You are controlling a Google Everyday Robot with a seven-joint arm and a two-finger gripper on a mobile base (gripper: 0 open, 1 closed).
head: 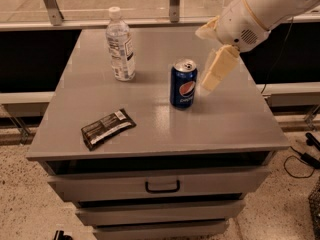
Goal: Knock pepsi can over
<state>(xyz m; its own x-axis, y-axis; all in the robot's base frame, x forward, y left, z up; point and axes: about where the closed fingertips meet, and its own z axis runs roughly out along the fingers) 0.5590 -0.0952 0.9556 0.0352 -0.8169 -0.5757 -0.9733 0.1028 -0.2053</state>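
Pepsi can (183,84) stands upright just beside the gripper (208,86), apparently untouched; its fingers (220,66) are wide open. The knock's not yet delivered!

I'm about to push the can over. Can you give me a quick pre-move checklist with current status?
1. pepsi can upright near the middle of the table: ok.
2. gripper beside the can, on the side away from the water bottle, still a little above can height: not yet ok.
3. Gripper touching the can: cannot tell; a thin gap seems to show.
4. Bare table on the can's far side, between bottle and snack packet: ok.
5. Can well inside the table edges: ok.
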